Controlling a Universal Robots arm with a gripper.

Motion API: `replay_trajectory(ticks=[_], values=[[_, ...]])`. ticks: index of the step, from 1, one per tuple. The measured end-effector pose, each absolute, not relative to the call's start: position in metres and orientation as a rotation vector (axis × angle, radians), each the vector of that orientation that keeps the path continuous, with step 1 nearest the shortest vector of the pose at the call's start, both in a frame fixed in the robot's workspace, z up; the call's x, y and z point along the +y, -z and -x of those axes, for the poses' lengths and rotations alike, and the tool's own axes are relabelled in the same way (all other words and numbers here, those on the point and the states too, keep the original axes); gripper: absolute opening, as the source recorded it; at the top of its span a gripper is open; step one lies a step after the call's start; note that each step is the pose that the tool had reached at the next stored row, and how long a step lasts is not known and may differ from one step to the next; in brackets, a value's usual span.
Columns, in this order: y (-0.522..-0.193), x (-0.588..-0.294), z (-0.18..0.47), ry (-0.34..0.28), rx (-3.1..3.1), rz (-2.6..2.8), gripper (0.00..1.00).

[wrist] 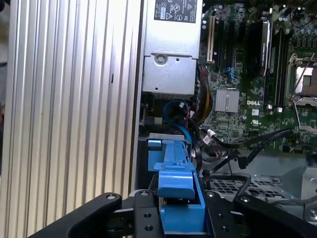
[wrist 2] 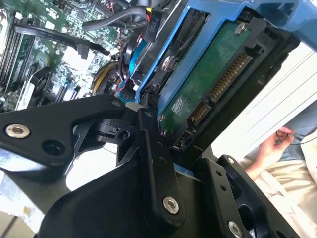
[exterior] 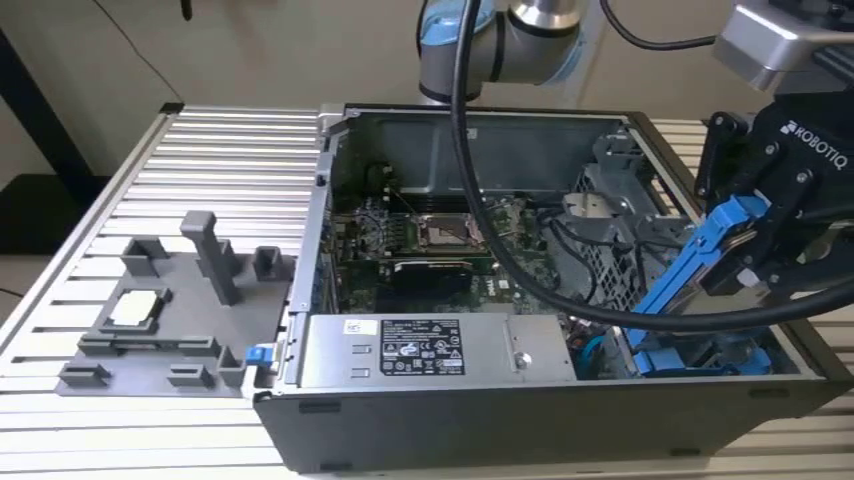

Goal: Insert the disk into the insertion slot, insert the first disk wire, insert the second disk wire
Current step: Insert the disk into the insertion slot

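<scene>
My gripper [exterior: 771,232] is shut on the disk [exterior: 703,262], a drive in a bright blue carrier frame. It holds the disk tilted above the open PC case's near corner at the exterior view's right. The disk's lower end dips towards the insertion slot [wrist: 159,135], which sits beside the power supply and is mostly hidden behind the carrier. The second wrist view shows the disk's green circuit board and connector pins [wrist 2: 213,84] between the black fingers [wrist 2: 154,158]. In the first wrist view the blue carrier [wrist: 176,191] sits between the jaws. A loose blue wire [wrist: 174,110] curls by the slot.
The power supply [exterior: 414,350] lies along the case's near wall, with the motherboard [exterior: 427,235] behind it. A perforated grey cage [exterior: 607,240] stands at the exterior view's right. A thick black arm cable [exterior: 534,280] hangs across the case. A grey fixture [exterior: 174,300] lies on the ribbed table. A person's hand [wrist 2: 270,146] is nearby.
</scene>
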State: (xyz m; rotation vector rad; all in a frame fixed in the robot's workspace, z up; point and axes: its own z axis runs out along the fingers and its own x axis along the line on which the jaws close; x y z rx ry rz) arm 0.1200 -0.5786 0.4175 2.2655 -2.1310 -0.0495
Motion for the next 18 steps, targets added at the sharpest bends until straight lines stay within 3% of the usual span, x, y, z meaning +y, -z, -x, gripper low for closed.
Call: replay_trajectory(ticks=[18], values=[[-0.401,-0.568,-0.125,0.065,-2.148,-2.242,0.33]])
